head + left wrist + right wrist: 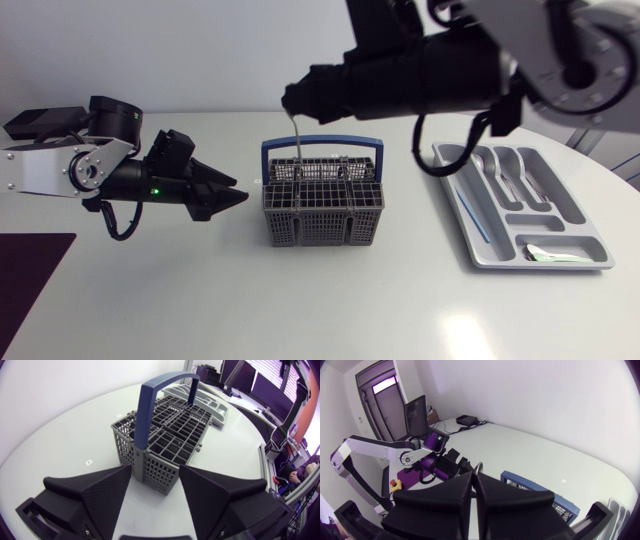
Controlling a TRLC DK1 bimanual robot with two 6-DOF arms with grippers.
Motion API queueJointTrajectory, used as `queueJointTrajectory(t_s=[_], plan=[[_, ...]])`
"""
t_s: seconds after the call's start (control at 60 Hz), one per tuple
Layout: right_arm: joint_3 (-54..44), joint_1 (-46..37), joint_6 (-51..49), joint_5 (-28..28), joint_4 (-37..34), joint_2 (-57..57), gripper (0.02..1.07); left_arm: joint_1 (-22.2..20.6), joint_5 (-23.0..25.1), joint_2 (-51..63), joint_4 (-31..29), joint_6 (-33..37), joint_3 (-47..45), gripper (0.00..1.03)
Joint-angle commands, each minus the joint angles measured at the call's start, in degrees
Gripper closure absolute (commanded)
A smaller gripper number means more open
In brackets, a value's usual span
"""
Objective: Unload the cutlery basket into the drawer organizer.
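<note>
On the counter (pixel 330 300), the task was judged to be well along but not finished. In the drawer organizer (pixel 548 216), set at the right arm's side, several spoons (pixel 503 175) were already laid in the long compartments. One more item (pixel 545 254) was seen in the crosswise compartment nearest the counter's edge (its kind could not be told). Other compartments were seen bare.

The cutlery basket (pixel 322 210) was placed near the middle of the counter, upright, with its blue handle raised. In the left wrist view the compartments that showed were seen to hold nothing, so little was judged to be left inside.

The left hand (pixel 228 196) was held low beside the basket, its fingers spread apart and nothing gripped. The basket's near corner was seen just ahead of them, in line with the gap.

The right hand (pixel 292 100) was held above the basket's far side, its fingers pressed together on the upper end of a thin metal piece of cutlery (pixel 298 140). The piece was hung straight down from the hand, its lower end at the basket's top grid. Whether it was clear of the grid could not be told. It was well apart from the organizer, so carrying across and placing were judged to be left.
</note>
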Motion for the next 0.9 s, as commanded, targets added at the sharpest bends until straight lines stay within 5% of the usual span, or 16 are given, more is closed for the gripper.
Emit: queueJointTrajectory(t_s=[0.0, 0.417, 0.883], plan=[[2.81, -1.69, -0.53, -0.28, -5.3, -3.18, 1.0, -0.1, 0.58, -1.86, -2.17, -0.55, 1.89, 0.37], [-2.29, -13.64, -6.86, 8.95, -23.49, -12.94, 1.0, -2.21, -2.67, -7.66, -9.55, -1.17, 4.08, 0.37], [-18.28, -42.38, -28.48, 8.87, -24.37, -16.98, 1.0, -2.65, -9.88, -10.47, -12.19, -2.66, 2.33, 0.37]])
